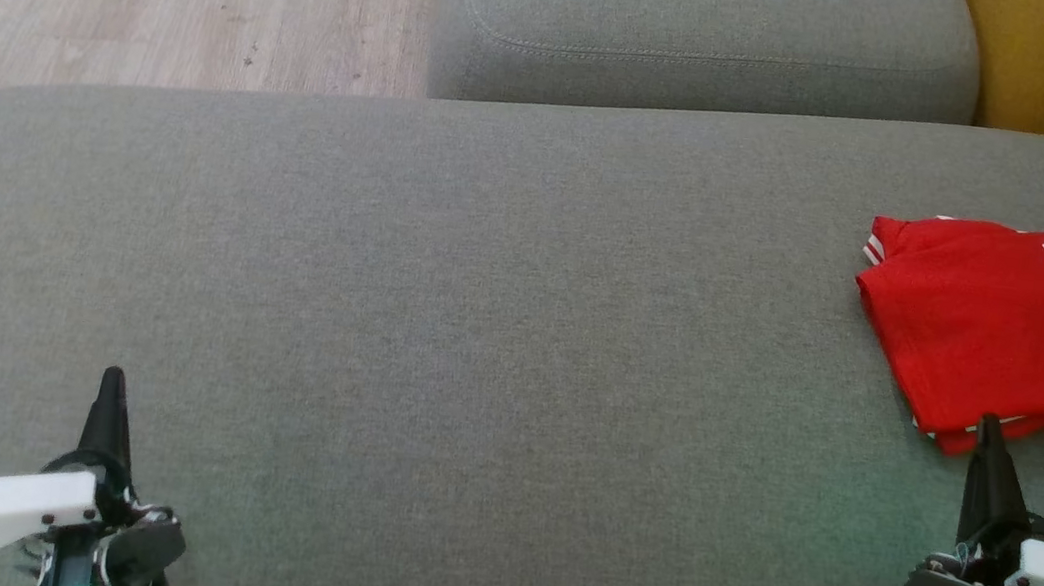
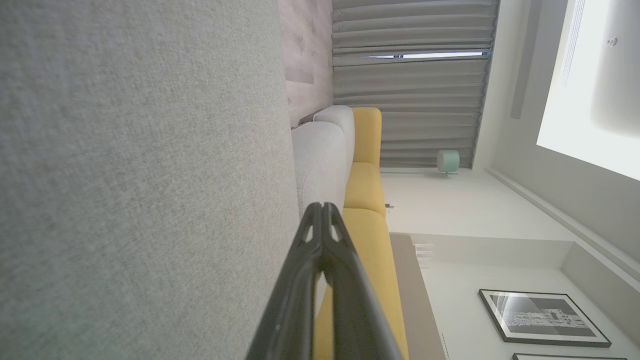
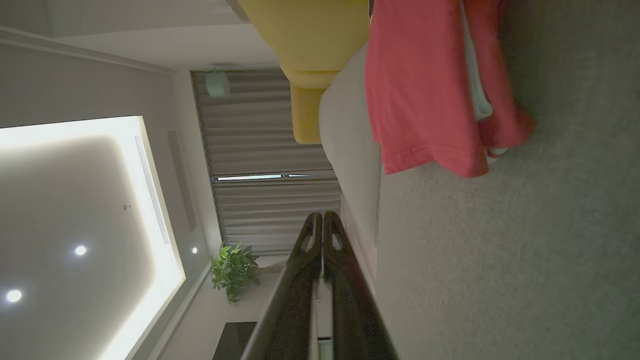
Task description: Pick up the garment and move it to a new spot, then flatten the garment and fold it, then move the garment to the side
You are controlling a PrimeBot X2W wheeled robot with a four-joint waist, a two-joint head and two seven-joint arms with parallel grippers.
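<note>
The folded red garment (image 1: pixel 1002 326) lies at three o'clock on the grey sofa cushion (image 1: pixel 477 327), number facing up. The left gripper (image 1: pixel 112 380), at seven o'clock, has its fingers pressed together on nothing, well apart from the cloth. The right gripper (image 1: pixel 989 427), at five o'clock, is likewise closed and empty, its tip at the garment's near edge, perhaps touching it.

The left gripper (image 2: pixel 322 212) rises from 6 o'clock, its two dark fingers pressed together. Grey cushion fabric (image 2: pixel 140 175) spreads across the 9 o'clock side. A yellow sofa (image 2: pixel 367 200) sits near centre, with pleated curtains (image 2: pixel 410 85) at 12 o'clock and a framed picture (image 2: pixel 542 317) at 4 o'clock.
</note>
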